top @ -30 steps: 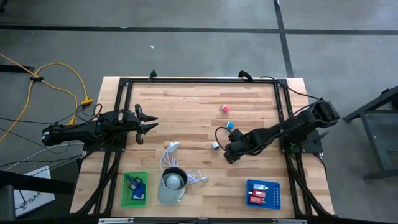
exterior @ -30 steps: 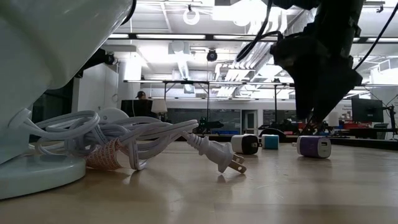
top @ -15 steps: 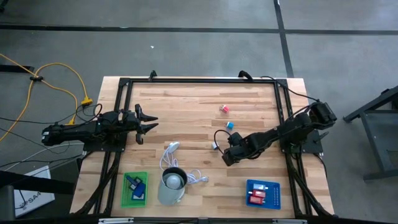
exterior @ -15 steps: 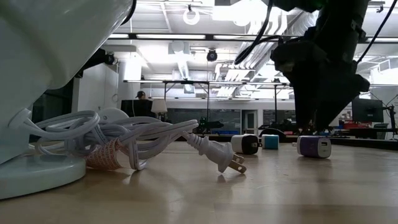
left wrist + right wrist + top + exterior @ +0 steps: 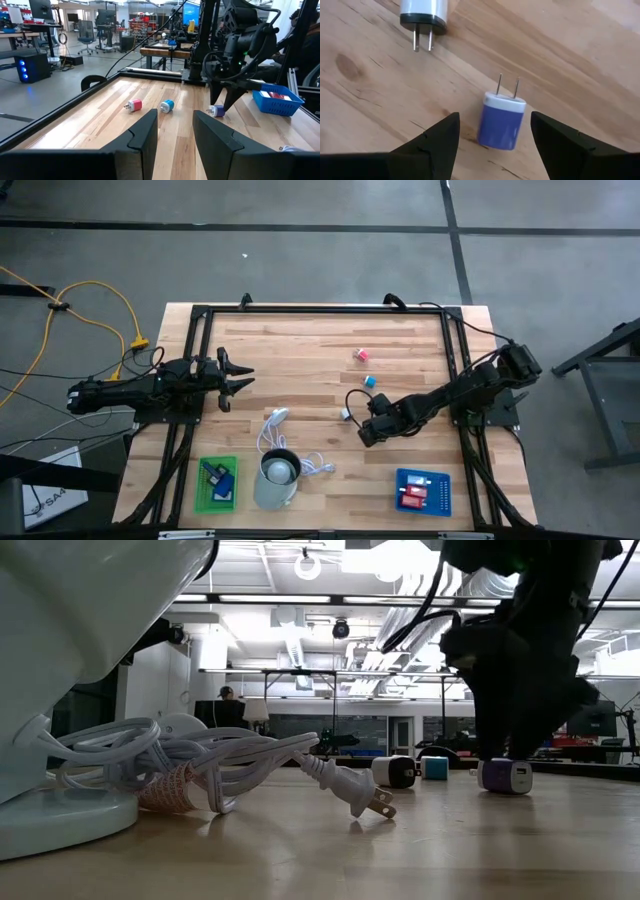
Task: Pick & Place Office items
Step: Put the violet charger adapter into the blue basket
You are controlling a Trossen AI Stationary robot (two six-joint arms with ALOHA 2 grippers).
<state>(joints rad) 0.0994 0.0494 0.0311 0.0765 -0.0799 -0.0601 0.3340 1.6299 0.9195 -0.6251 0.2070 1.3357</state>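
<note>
A purple wall charger (image 5: 502,125) lies on its side on the wood, prongs toward a white-and-black charger (image 5: 424,12) lying beyond it. My right gripper (image 5: 493,116) hangs open just above the purple charger and points steeply down, one finger on each side of it, touching nothing. In the low view the gripper (image 5: 510,745) stands right over the purple charger (image 5: 505,776). A cyan piece (image 5: 370,380) and a pink-red piece (image 5: 362,355) lie farther back. My left gripper (image 5: 235,375) waits open at the table's left edge.
A blue tray (image 5: 424,492) with red and white pieces sits near the front right. At the front left is a green tray (image 5: 217,482) with blue pieces. A pale cup (image 5: 278,477) and a coiled white cable (image 5: 280,435) lie between them.
My right gripper has come down toward the purple charger and rolled slightly, its fingers still apart. The chargers have not moved.
</note>
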